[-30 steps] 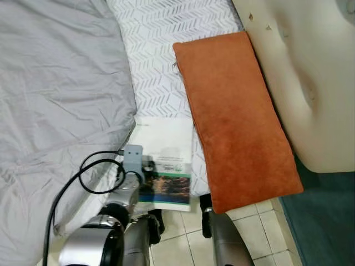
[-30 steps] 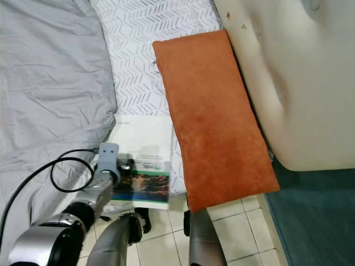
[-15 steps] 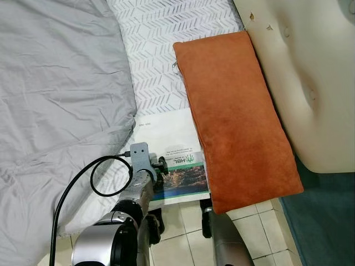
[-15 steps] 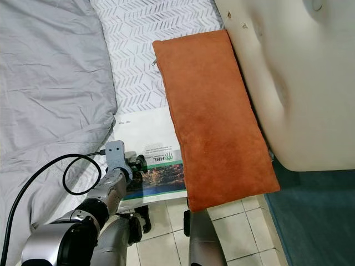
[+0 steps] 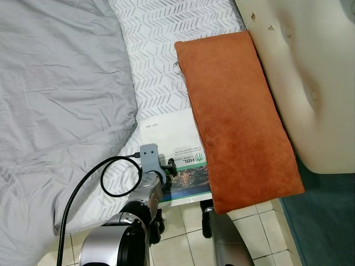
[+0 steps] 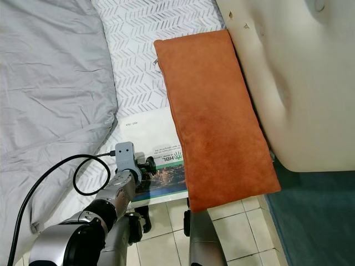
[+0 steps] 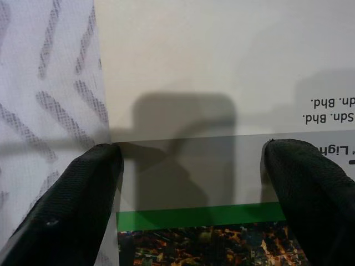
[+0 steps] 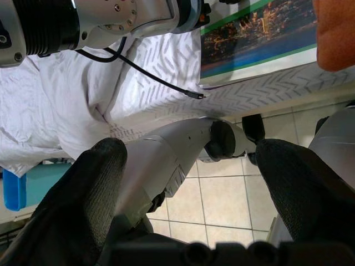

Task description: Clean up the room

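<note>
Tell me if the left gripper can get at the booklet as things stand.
Probably yes. The left gripper is open right over the booklet, a finger at its edge; only the orange cushion covers its far side.

The head views are bright and evenly lit, sharp throughout, with soft creases shading the rumpled grey duvet [image 5: 55,111] and no glare. In the left wrist view a blocky dark shadow falls across the white, green-banded booklet cover [image 7: 222,83]; the black fingertips [image 7: 83,194] there are sharp, in focus.
</note>
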You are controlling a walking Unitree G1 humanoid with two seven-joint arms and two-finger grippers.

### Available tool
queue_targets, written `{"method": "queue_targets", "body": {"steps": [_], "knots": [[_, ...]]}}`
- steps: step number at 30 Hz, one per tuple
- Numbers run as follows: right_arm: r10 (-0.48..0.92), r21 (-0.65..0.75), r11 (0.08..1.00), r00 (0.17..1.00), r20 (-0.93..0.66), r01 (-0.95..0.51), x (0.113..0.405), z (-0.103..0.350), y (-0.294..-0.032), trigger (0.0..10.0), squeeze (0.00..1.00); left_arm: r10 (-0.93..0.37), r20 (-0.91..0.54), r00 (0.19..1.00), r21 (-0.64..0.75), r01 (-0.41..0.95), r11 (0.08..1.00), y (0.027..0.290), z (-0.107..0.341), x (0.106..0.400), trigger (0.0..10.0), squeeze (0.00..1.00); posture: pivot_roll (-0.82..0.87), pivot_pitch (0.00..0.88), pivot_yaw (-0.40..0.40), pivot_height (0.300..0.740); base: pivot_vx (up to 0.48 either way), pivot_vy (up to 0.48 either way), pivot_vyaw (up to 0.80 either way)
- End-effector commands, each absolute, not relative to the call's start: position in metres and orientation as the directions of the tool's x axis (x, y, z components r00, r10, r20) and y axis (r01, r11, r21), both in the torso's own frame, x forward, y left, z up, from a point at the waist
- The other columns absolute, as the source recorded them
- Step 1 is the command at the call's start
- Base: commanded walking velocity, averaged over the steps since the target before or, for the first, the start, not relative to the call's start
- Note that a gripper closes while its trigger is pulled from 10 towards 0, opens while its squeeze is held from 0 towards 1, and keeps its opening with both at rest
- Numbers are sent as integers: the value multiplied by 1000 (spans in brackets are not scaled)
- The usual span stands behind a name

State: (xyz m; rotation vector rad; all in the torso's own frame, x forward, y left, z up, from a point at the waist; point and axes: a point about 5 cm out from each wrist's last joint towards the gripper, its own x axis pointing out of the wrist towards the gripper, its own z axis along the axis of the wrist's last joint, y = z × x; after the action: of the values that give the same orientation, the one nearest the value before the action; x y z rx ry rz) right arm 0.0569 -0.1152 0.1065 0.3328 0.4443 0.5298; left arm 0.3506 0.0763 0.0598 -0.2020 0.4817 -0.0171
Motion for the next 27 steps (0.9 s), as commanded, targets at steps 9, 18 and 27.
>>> {"method": "queue_targets", "body": {"steps": [9,18,27], "knots": [[594,466,783,719,-361,-413,52,87,-109,10000,0,-90,-451,888,-146,26,989,76,57,348,10000,0,-362,582,63,740,0,0,0],[613,444,770,724,-316,-458,84,68,-110,10000,0,-117,-357,927,-115,81,990,91,70,357,10000,0,-267,452,92,740,0,0,0],[590,382,792,760,-274,-477,132,50,-125,10000,0,-214,-239,947,-115,191,975,60,76,331,10000,0,-201,271,110,740,0,0,0]]}}
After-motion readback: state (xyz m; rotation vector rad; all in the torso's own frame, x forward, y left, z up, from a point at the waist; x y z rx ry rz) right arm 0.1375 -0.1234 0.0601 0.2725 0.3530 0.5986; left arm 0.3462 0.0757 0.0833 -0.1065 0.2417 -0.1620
